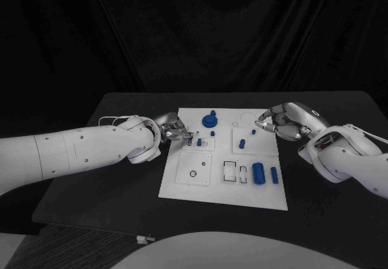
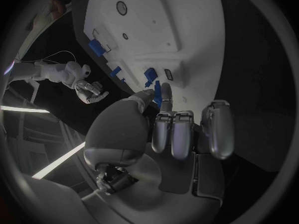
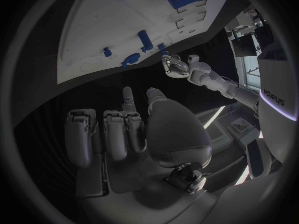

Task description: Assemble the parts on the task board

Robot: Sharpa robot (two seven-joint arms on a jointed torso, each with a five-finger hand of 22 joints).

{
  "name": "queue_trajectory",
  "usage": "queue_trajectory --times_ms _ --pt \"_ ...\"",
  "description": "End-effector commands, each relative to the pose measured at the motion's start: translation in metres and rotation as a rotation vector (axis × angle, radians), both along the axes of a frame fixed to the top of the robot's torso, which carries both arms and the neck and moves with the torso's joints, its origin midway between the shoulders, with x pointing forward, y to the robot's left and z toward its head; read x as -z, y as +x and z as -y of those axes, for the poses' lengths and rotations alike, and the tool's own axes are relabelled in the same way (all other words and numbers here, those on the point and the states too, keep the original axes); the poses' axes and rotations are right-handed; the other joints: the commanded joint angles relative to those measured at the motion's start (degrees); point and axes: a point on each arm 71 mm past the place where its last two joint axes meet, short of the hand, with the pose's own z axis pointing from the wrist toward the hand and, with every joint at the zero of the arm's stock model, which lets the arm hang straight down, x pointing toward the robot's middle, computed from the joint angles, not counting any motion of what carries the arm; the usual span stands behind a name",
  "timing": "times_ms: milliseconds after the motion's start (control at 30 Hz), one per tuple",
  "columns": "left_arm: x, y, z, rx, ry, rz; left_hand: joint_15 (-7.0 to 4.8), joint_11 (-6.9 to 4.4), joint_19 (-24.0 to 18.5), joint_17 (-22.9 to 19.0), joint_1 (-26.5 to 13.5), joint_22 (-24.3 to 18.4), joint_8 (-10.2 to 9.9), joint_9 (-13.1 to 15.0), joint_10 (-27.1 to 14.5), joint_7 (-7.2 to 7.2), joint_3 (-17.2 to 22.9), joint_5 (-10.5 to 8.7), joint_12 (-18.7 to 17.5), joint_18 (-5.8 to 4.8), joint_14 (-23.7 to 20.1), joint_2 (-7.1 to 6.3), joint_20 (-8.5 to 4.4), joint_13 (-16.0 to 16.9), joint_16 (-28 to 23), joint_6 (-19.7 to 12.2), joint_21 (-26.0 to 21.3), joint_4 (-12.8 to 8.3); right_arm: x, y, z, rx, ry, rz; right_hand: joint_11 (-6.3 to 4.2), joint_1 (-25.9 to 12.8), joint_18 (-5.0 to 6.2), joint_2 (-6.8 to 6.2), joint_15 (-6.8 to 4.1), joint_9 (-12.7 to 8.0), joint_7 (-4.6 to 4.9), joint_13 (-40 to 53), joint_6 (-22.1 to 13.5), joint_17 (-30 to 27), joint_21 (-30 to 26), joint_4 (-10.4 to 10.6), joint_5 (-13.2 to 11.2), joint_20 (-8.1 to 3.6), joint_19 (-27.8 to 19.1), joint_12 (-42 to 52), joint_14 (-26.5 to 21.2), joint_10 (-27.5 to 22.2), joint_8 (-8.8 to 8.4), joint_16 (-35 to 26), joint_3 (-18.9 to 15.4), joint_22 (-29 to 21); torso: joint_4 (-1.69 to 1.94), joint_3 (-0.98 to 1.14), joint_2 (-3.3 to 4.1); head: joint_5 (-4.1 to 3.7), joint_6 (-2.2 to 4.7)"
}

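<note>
**Closing in on a small blue part at the board's left middle**

Reaching over the left edge of the task board [image 1: 184, 185], our left hand [image 1: 171, 128] has its fingertips right at a small blue part [image 1: 199, 142] held up near the board's left-centre pockets. In the left wrist view that blue part [image 2: 157, 90] sits between the thumb and an extended finger, the other fingers curled down, which we read as a pinch; the pads bear on it. We judge the pinch suits a slim peg that must be kept upright for seating.

Our right hand [image 1: 283, 120] hangs over the board's far right corner, fingers curled in, one finger straighter, nothing visibly in its grasp. We take it to be parked clear so the left hand has room.

Elsewhere on the board, a round blue knob [image 1: 210, 120] stands near the far edge, a blue peg [image 1: 241, 143] stands right of centre, and a large blue cylinder [image 1: 259, 173] lies beside a slimmer blue bar [image 1: 274, 174] near the front right.

The part at our left fingertips is still held up in the air, not yet seated. Hard to make out: the right hand's palm, which faces away in the head view.
</note>
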Motion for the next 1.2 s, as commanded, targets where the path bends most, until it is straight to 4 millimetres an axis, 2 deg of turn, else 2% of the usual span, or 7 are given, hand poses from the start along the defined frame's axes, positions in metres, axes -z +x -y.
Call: queue_trajectory --times_ms 33,1033,1133,1200 --pt "0.000 0.000 -0.001 0.003 -0.005 0.012 -0.23 -0.26 1.2 14.8 0.8 11.7 -0.4 -0.1 5.9 -0.87 0.0 1.47 1.2 0.68 6.7 0.00 -0.39 14.7 0.5 0.0 -0.5 -0.5 0.000 0.000 0.001 0.016 0.002 0.009 0.25 1.4 -0.63 -0.58 -0.42 0.9 0.02 15.2 0.1 15.1 0.6 -0.3 1.5 -0.11 5.2 1.1 5.7 6.2 -0.42 1.0 0.8 15.4 0.01 0.00 0.03 -0.06 0.00" --pt "0.010 0.001 -0.002 -0.003 0.017 -0.025 -0.12 -0.10 1.1 14.5 0.2 11.7 -0.6 -0.2 5.9 -0.70 -0.3 0.67 1.2 0.73 6.6 0.10 -0.35 14.7 0.2 -0.3 -0.8 0.1 0.000 -0.001 0.001 0.015 0.003 0.009 0.25 1.4 -0.63 -0.58 -0.42 0.9 0.02 15.2 0.1 15.1 0.6 -0.3 1.5 -0.11 5.2 1.1 5.7 6.2 -0.42 1.0 0.8 15.4 0.01 0.01 0.04 -0.05 0.00" --pt "0.010 0.001 -0.002 -0.003 0.019 -0.029 -0.09 -0.07 1.0 14.5 0.2 11.6 -0.6 -0.2 5.9 -0.67 -0.4 0.38 1.2 0.73 6.6 0.07 -0.34 14.7 0.2 -0.4 -0.9 0.2 0.001 -0.001 0.001 0.014 0.003 0.008 0.25 1.4 -0.63 -0.58 -0.42 0.9 0.02 15.2 0.1 15.1 0.6 -0.3 1.5 -0.11 5.2 1.1 5.7 6.2 -0.42 1.0 0.8 15.4 0.02 0.00 0.03 -0.07 0.00" --pt "0.011 0.001 -0.002 -0.003 0.020 -0.032 -0.04 -0.02 1.0 14.5 0.1 11.6 -0.7 -0.2 5.9 -0.62 -0.6 -0.66 1.2 0.75 6.6 0.04 -0.29 14.7 0.2 -0.5 -1.0 0.3 0.001 -0.001 0.001 0.014 0.004 0.008 0.25 1.4 -0.63 -0.58 -0.42 0.9 0.02 15.2 0.1 15.1 0.6 -0.3 1.5 -0.11 5.2 1.1 5.7 6.2 -0.42 1.0 0.8 15.4 -0.01 -0.02 0.02 -0.07 0.00"
